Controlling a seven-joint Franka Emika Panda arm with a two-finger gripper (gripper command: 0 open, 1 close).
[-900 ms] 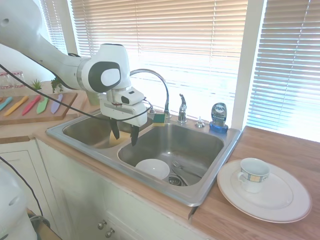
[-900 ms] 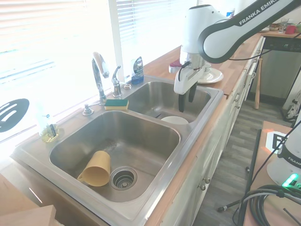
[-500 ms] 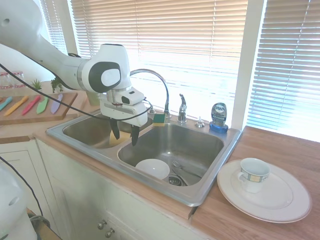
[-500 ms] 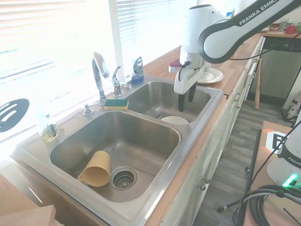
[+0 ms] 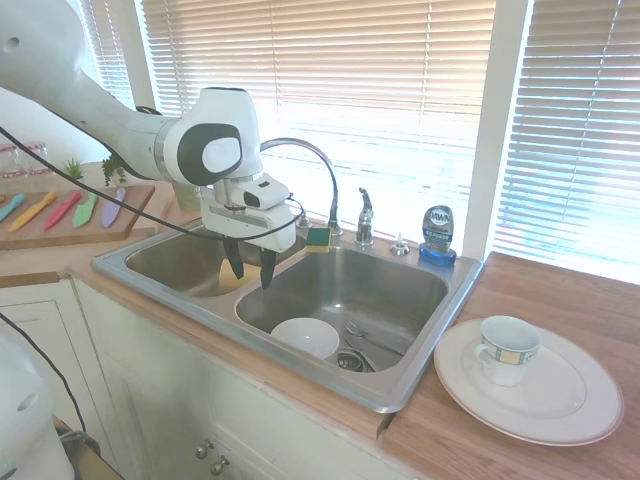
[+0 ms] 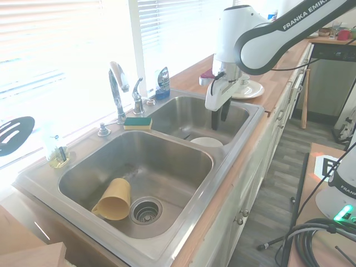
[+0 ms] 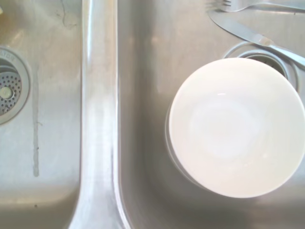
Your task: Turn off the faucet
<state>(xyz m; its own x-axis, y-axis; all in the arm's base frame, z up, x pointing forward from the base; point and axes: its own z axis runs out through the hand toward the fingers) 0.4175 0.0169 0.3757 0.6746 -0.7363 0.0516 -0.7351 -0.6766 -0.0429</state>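
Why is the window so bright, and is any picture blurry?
Second exterior view: daylight washes out the window behind the faucet to near white. First exterior view: blinds glow, but their slats stay readable. Wrist view: the white bowl is sharp, its inside nearly featureless.

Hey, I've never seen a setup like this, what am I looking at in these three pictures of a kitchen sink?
The white machine is a robot arm; its two-finger gripper hangs open and empty over the divider of a stainless double sink. Two pictures come from cameras standing in the room on opposite sides of the arm. The third comes from a camera on the wrist, looking straight down.

Its job concerns the chrome faucet with the arched spout and its short upright lever handle behind the sink; the gripper is not touching it.

In one basin are a white bowl and a knife and fork near the drain. The other holds a yellow cup on its side. On the rim sit a green and yellow sponge and a blue soap bottle. A mug on a white plate rests on the wooden counter.
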